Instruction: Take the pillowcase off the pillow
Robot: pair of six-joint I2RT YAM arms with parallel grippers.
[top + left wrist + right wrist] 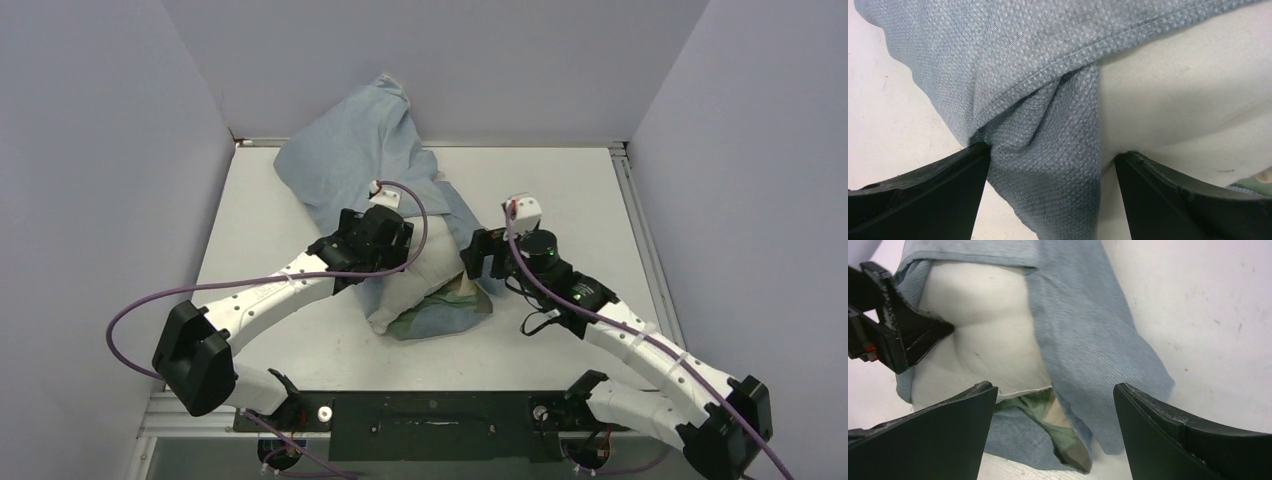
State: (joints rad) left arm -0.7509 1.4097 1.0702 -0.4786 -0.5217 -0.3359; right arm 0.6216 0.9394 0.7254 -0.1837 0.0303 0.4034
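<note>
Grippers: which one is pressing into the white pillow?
The left gripper; its finger dents the pillow, while the right gripper hangs open over the pillowcase edge.

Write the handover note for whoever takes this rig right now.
Left tool: open, straddling a fold of the pillowcase at its hem.
Right tool: open, above the case's loose near edge, holding nothing.
Pillow: on the table, near end bare, far part inside the case.
Done: near end uncovered.
To do: grip the cloth and draw it off entirely.
</note>
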